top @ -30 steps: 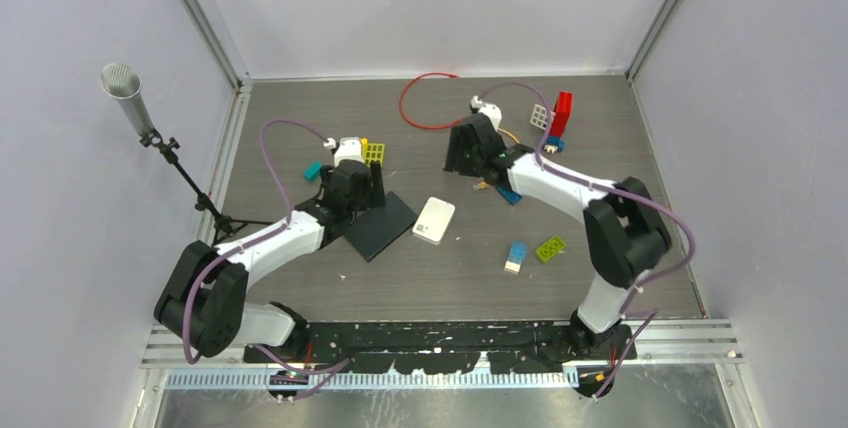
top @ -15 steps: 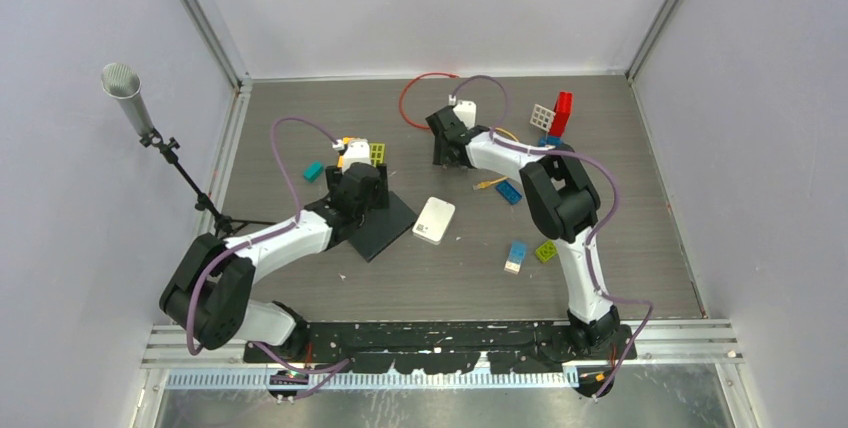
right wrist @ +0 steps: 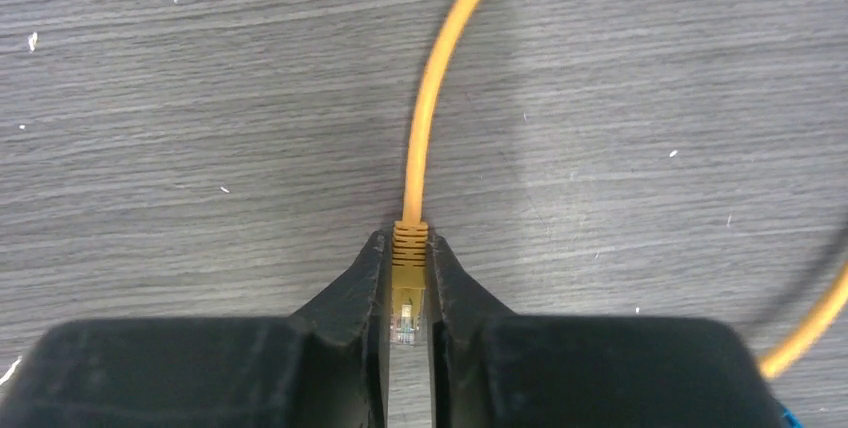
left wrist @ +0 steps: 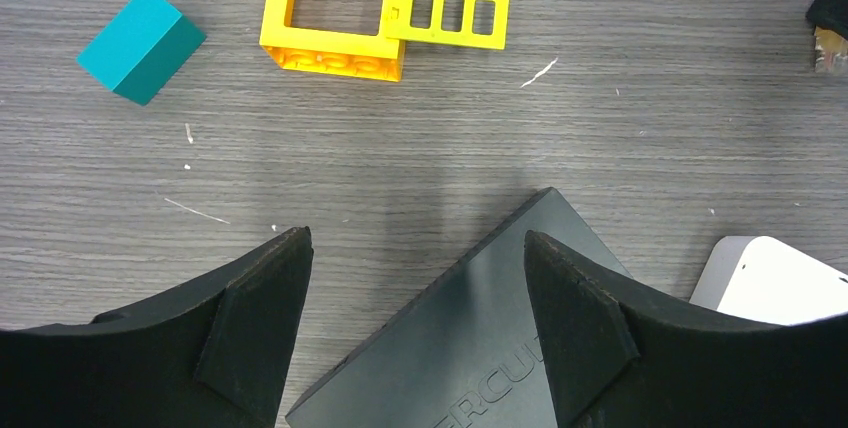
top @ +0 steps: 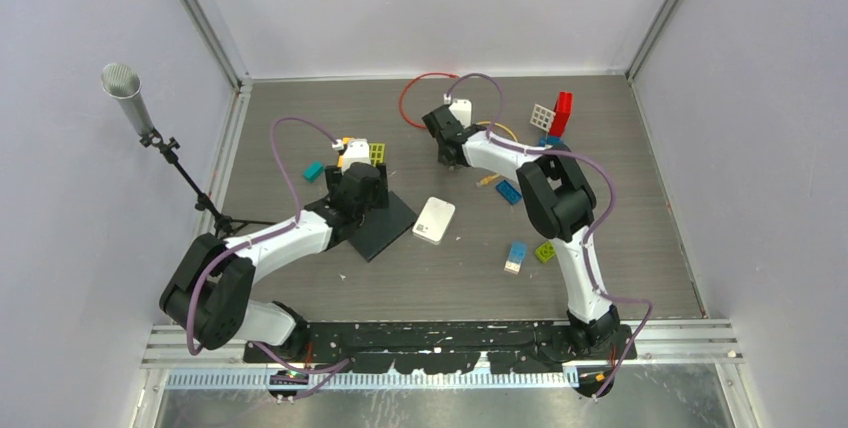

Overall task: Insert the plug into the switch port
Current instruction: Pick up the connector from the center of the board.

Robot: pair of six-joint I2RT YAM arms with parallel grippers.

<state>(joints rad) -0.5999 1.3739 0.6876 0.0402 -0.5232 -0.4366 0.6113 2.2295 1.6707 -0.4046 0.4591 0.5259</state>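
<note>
White box (top: 434, 220) just beside switch (top: 385, 224)

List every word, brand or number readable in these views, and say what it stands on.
"ERCU": raised letters on the dark grey flat network switch, in the left wrist view; the rest of the word is out of view.
No text is legible on the orange cable's plug or the white rectangular box.
Top view: everything is too small to read.

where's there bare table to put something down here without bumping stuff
Bare wood: the near strip in front of the switch and white box; the right side past the green brick and red block; the far-left corner beside the red cable. Crowded: between the switch, yellow pieces and teal block, and among the bricks right of centre.
</note>
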